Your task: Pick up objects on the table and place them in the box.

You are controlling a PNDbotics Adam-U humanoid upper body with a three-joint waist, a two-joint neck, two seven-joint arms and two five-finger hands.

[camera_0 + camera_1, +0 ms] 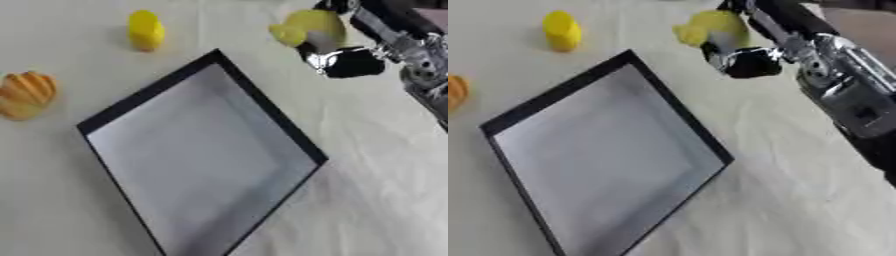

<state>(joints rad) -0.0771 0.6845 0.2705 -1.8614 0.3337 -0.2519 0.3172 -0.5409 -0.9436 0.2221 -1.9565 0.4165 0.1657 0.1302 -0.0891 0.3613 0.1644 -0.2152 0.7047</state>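
Note:
A flat box [262,102] with a black rim and a grey inside lies askew in the middle of the white table, with nothing in it. Beyond its far corner is a lumpy yellow object [306,24]. My right hand [346,61], black and silver, reaches in from the upper right, its fingers curled round the near side of that object. A yellow cylinder-like thing [145,30] stands at the far left of the box. An orange ribbed, shell-like object [26,94] lies at the left edge. The left hand does not show.
My right forearm [842,95] crosses the upper right of the right eye view. White cloth [385,200] covers the table to the right of the box.

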